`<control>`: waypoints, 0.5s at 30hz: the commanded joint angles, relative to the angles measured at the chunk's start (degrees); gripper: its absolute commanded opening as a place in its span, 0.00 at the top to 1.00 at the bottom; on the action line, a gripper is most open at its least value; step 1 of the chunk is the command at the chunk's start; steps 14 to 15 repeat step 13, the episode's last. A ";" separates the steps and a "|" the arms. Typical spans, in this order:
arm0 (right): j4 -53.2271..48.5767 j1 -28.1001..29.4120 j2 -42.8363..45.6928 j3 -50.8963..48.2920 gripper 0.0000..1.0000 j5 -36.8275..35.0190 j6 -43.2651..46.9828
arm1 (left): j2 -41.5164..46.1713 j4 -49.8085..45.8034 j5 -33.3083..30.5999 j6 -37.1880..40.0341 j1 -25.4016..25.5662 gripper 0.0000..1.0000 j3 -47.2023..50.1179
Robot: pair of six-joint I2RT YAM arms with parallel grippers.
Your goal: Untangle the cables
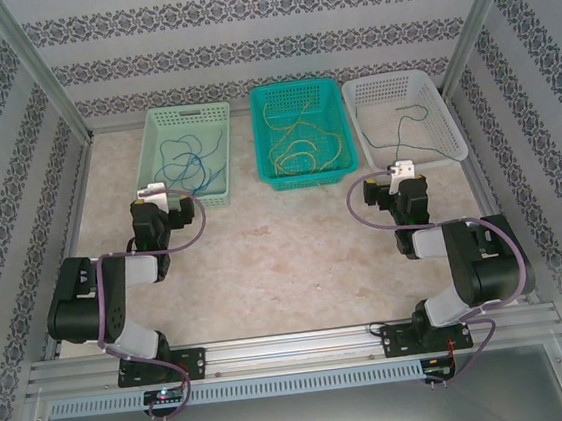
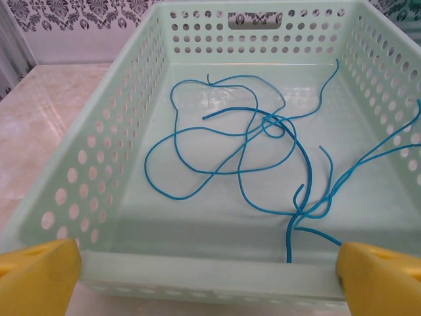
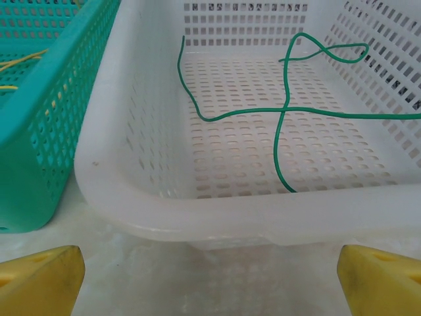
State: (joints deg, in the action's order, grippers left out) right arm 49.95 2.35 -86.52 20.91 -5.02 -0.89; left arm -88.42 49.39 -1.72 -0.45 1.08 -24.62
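Observation:
Blue cables point(image 2: 253, 148) lie looped and crossed inside the pale green basket point(image 2: 197, 266), also visible from above as blue cables point(image 1: 188, 163) in the pale green basket point(image 1: 153, 135). Yellow cables point(image 1: 299, 138) are piled in the teal basket point(image 1: 264, 122). A dark green cable point(image 3: 283, 112) lies in the white basket point(image 3: 217, 210), seen from above as a green cable point(image 1: 408, 129). My left gripper point(image 2: 210, 280) is open at the near rim of the green basket. My right gripper point(image 3: 210, 280) is open just short of the white basket.
The three baskets stand side by side at the back of the table, the white basket point(image 1: 397, 112) rightmost. Patterned walls and metal posts close in the sides and back. Bare tabletop point(image 1: 285, 250) lies between the two arms.

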 commanded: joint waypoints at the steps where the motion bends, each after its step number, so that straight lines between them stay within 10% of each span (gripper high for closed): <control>1: 0.85 -0.46 0.25 1.15 0.02 1.45 -0.01 | -1.56 0.22 0.85 0.05 -0.91 0.00 1.43; 15: 0.76 -0.70 0.33 1.20 0.02 1.77 -0.28 | -1.05 -1.75 0.93 -0.01 -0.82 0.01 0.90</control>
